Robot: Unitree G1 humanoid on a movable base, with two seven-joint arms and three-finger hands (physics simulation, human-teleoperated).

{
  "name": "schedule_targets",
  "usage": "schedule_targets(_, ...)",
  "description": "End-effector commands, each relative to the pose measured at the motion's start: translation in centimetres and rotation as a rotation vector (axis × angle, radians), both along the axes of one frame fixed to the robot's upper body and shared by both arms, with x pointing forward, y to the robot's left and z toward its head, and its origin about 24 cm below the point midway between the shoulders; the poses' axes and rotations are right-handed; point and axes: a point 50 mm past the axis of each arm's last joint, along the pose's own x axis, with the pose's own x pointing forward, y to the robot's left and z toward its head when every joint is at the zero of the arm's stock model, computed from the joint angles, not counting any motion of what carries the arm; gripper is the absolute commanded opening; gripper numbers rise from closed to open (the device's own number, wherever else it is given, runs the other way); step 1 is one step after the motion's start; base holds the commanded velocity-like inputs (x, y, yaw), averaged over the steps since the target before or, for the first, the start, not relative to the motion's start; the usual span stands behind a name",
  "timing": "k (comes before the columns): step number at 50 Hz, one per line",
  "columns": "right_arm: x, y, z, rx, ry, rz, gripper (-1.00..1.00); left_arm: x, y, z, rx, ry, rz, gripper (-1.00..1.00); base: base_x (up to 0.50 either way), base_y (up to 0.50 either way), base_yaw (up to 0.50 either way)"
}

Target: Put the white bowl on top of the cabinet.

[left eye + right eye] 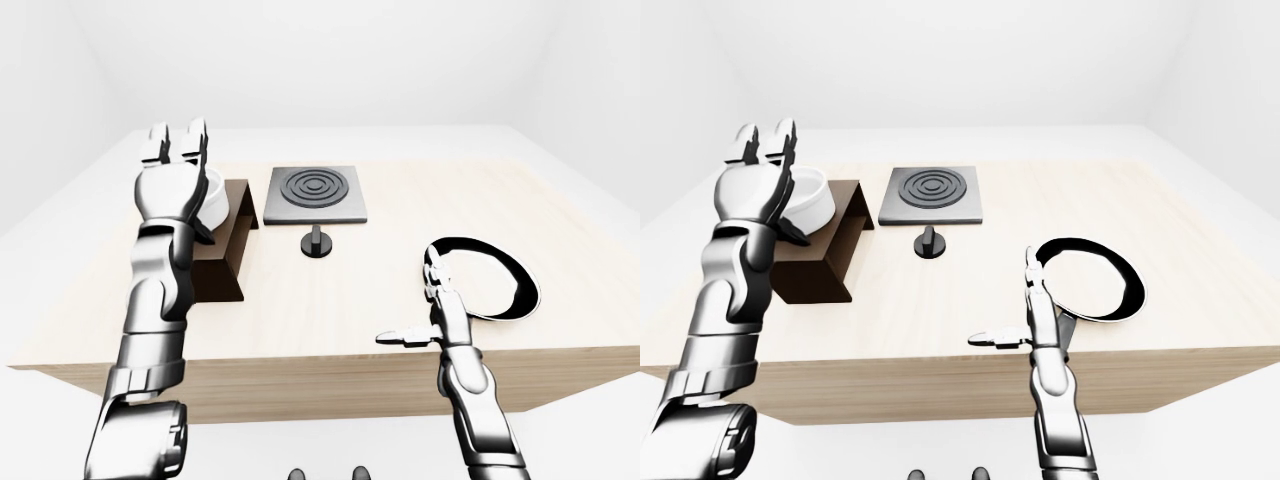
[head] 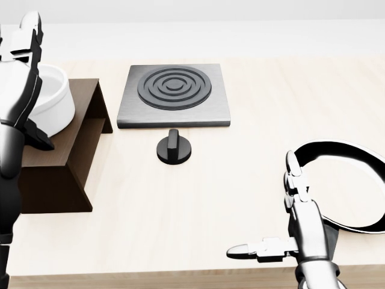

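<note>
your left hand (image 1: 758, 175) stands with fingers spread, against the white bowl (image 1: 810, 198), which sits on the cabinet (image 1: 830, 250) near the tabletop's (image 1: 940, 310) left edge; right hand (image 1: 1025, 310) spread, well apart.

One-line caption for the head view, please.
White bowl sits on the cabinet with the left robot hand open beside it; right robot hand open near the plate.
</note>
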Motion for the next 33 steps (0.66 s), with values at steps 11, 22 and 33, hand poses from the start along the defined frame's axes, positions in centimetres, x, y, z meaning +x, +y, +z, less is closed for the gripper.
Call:
schedule_targets(11, 0.2, -0.2, 0.5, 0.003, -0.008, -0.014, 1.00, -7.3, -3.1, 1.2, 0.076, -0.045, -0.007, 1.00, 0.00, 0.00, 0.00)
schedule_targets(22, 0.2, 0.0, 2.4, 0.004, -0.041, -0.015, 1.00, -9.0, -4.9, -1.4, -0.137, -0.085, -0.151, 1.00, 0.00, 0.00, 0.00)
schedule_targets(33, -0.1, 0.1, 4.2, -0.006, -0.115, -0.006, 1.00, -11.6, -6.3, -2.5, -0.463, -0.187, -0.317, 1.00, 0.00, 0.00, 0.00)
